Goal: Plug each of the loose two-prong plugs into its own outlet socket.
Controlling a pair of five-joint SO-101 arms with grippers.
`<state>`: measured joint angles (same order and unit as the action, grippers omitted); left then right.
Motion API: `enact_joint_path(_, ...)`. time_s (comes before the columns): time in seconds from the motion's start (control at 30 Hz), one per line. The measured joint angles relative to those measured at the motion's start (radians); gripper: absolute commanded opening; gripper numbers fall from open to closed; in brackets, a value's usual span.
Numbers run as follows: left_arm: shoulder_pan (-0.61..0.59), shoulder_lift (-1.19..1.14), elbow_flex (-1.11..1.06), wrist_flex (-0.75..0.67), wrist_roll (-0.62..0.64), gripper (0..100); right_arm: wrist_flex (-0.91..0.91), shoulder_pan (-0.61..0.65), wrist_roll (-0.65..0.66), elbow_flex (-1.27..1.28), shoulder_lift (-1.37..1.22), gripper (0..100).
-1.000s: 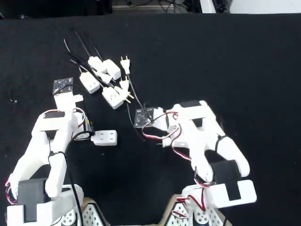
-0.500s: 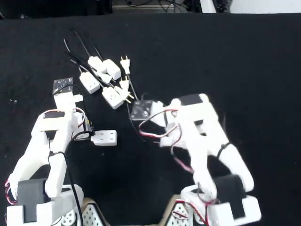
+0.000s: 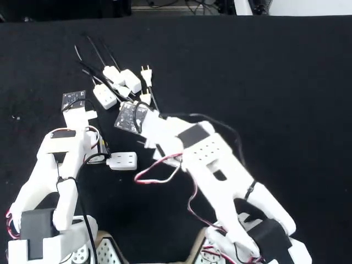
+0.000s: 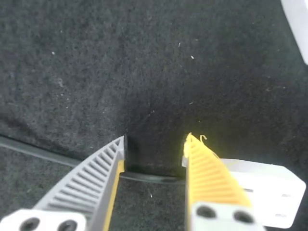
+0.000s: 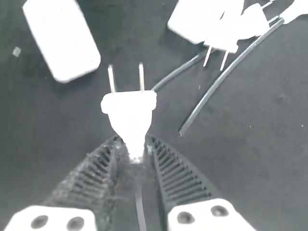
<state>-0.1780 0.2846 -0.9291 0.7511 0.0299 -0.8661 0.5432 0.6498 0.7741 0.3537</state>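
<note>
In the right wrist view my right gripper is shut on the narrow tail of a white two-prong plug. Its prongs point away from me and its black cable runs back between the fingers. Just past the prongs lies a white outlet socket; another socket has a loose plug against it. From above, the right arm stretches over the cluster of sockets and plugs. My left gripper is open, low over the cloth, with a separate socket beside its yellow finger.
Thin black cables trail from the cluster toward the table's far side. One black cable crosses the cloth by the left gripper's fingers. The black cloth to the right of the arms is bare.
The right arm has swung from the middle of the table up and to the left, over the cluster of sockets and plugs. The left arm has stayed still.
</note>
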Motion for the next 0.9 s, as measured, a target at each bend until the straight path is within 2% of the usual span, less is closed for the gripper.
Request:
enact_joint_path(0.17, -0.002, 0.005, 0.0, 0.0, 0.0, 20, 0.373, 0.006, -0.132, 0.204, 0.0, 1.1)
enact_joint_path(0.27, -0.002, 0.066, -0.029, 0.0, 0.0, 20, 0.511, 0.008, -0.196, 0.25, 0.0, 1.1)
enact_joint_path(0.53, -0.003, 0.397, -0.226, -0.057, 0.0, 20, 0.551, 0.009, -0.299, 0.264, 0.0, 1.1)
enact_joint_path(0.9, -0.003, 0.951, -0.457, -0.043, 0.029, 20, 0.611, 0.032, -0.315, 0.295, 0.0, 1.1)
